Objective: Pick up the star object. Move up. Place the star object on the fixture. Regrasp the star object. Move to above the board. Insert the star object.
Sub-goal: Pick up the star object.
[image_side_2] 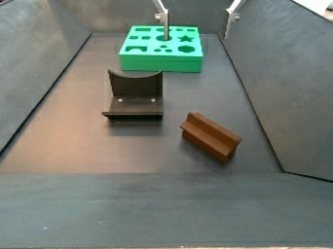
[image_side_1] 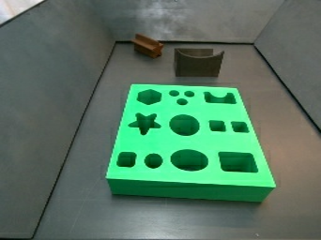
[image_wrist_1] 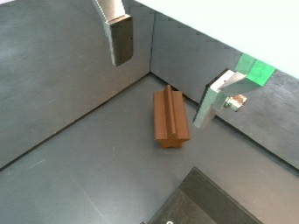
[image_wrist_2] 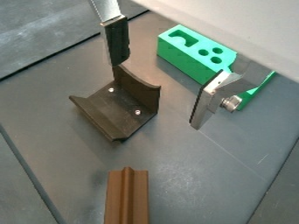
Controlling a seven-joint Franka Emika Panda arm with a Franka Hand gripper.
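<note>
The star object, a brown grooved block, lies on the dark floor near a corner of the walls in both wrist views (image_wrist_1: 170, 118) (image_wrist_2: 126, 199) and both side views (image_side_1: 149, 44) (image_side_2: 209, 135). My gripper (image_wrist_1: 163, 74) (image_wrist_2: 163, 74) is open and empty, well above the floor, with nothing between its silver fingers (image_wrist_1: 121, 39). In a side view only the fingertips (image_side_2: 163, 15) show, at the top edge above the board. The dark fixture (image_wrist_2: 117, 109) (image_side_1: 198, 61) (image_side_2: 134, 94) stands between the star object and the green board (image_wrist_2: 197, 52) (image_side_1: 189, 141) (image_side_2: 163, 47).
The board has several shaped holes, among them a star-shaped one (image_side_1: 146, 122). Grey walls (image_side_1: 75, 56) enclose the floor on all sides. A corner of the board shows in a wrist view (image_wrist_1: 254, 70).
</note>
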